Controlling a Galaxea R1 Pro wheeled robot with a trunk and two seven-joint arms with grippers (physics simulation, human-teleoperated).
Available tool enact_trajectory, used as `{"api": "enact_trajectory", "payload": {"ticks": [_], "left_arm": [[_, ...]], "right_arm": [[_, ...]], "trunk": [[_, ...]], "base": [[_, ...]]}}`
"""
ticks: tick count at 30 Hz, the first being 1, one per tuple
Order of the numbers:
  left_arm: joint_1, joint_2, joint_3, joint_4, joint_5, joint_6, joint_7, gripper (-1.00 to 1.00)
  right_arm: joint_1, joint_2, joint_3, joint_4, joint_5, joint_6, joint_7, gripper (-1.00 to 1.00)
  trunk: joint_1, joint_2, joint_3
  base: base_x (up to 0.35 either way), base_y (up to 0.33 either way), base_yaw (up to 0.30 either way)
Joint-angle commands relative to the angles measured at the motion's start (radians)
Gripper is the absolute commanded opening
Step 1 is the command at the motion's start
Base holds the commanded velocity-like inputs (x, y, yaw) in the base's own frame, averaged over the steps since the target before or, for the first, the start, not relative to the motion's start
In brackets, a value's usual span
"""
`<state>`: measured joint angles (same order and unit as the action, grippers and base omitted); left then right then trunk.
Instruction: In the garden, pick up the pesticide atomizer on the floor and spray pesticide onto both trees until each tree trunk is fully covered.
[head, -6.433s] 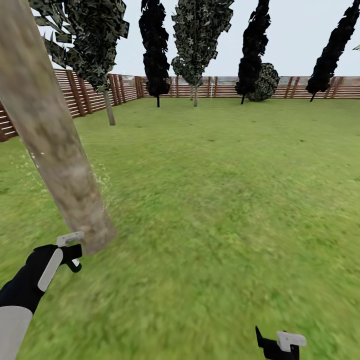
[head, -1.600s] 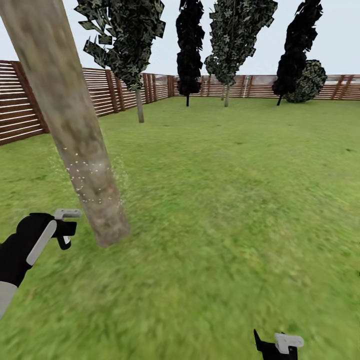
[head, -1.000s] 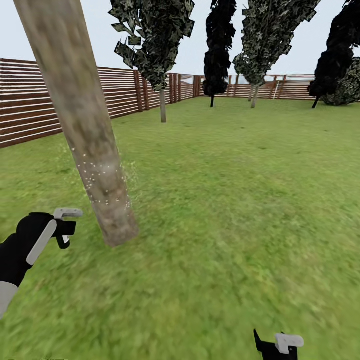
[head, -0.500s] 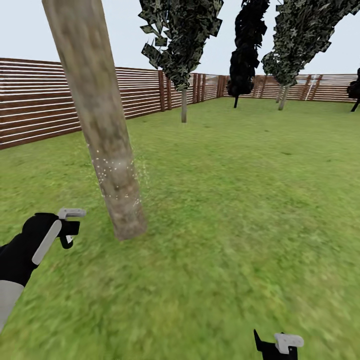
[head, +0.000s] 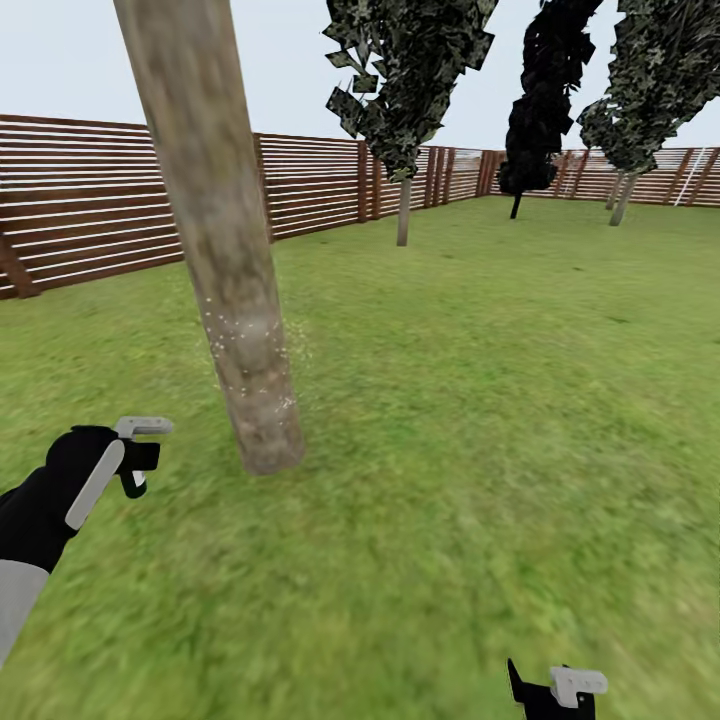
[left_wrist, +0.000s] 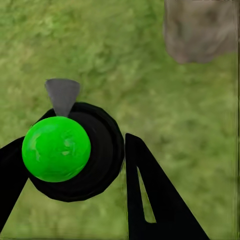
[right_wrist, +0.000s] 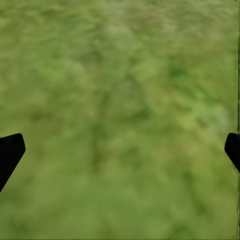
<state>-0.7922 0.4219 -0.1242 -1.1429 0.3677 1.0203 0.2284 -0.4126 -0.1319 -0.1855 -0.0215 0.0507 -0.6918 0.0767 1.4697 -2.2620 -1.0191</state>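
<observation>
Shift: our view has swung left; tree trunk (head: 225, 260) now nearer frame centre.
Left hand (left_wrist: 75, 165): we grip the pesticide atomizer (left_wrist: 65, 150).
Right hand (right_wrist: 120, 150): wide.

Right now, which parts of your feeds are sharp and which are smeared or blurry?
Head view: the thick mottled grey-brown tree trunk and reddish slat fence are crisp, while the near lawn is smeared. Left wrist view: the green-capped black atomizer is sharp against soft grass. Right wrist view: blurred grass between dark fingers.

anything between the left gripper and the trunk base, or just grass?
Just grass. In the head view the left gripper sits apart from the tree trunk, bare lawn between. The left wrist view shows the same strip beyond the atomizer.
</observation>
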Motion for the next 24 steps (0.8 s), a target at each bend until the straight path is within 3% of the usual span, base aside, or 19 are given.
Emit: {"api": "enact_trajectory", "payload": {"ticks": [1,5,6,7,8,12,14,17,24], "left_arm": [[0.0,0.0,0.0,0.001,-0.001,0.0,0.0,-1.0],[0.002,-0.004,-0.002,0.047,0.004,-0.004,0.001,-1.0],[0.002,-0.056,-0.003,0.156,0.0,-0.041,0.001,-1.0],[0.002,-0.08,-0.006,0.223,-0.006,-0.093,0.001,-1.0],[0.007,-0.097,-0.008,0.314,-0.008,-0.197,-0.001,-1.0],[0.05,-0.122,-0.009,0.467,-0.001,-0.444,0.0,-1.0],[0.059,-0.128,-0.008,0.462,0.0,-0.465,0.0,-1.0],[0.062,-0.165,-0.006,0.458,-0.012,-0.472,0.005,-1.0],[0.066,-0.164,0.0,0.457,-0.013,-0.473,0.002,-1.0]], "right_arm": [[0.0,0.0,0.0,0.0,0.0,0.0,0.0,1.0],[0.0,0.0,0.0,0.0,0.0,0.0,0.0,1.0],[0.0,0.0,0.0,0.0,0.0,0.0,0.0,1.0],[0.0,0.002,0.0,0.0,0.0,0.0,0.0,1.0],[0.0,0.008,0.0,0.0,0.0,0.0,0.0,1.0],[0.0,0.016,0.0,0.0,0.0,0.0,0.0,1.0],[0.0,0.017,0.0,0.0,0.0,0.0,-0.001,1.0],[0.0,0.017,0.0,0.0,-0.001,0.0,-0.001,1.0],[0.0,0.017,0.0,0.0,0.0,0.0,-0.002,1.0]], "trunk": [[0.0,0.0,0.0],[0.0,0.0,0.0],[0.0,0.0,0.0],[0.0,0.0,0.0],[0.0,0.0,0.0],[0.0,0.0,0.0],[0.0,0.0,0.0],[0.0,0.0,0.0],[0.0,0.0,0.0]], "base": [[0.082,-0.271,0.007],[0.083,-0.271,0.002],[0.108,-0.27,0.0],[0.121,-0.271,0.0],[0.131,-0.271,0.096],[0.138,-0.27,0.223],[0.138,-0.267,0.274],[0.13,-0.266,0.277],[0.093,-0.266,0.278]]}}
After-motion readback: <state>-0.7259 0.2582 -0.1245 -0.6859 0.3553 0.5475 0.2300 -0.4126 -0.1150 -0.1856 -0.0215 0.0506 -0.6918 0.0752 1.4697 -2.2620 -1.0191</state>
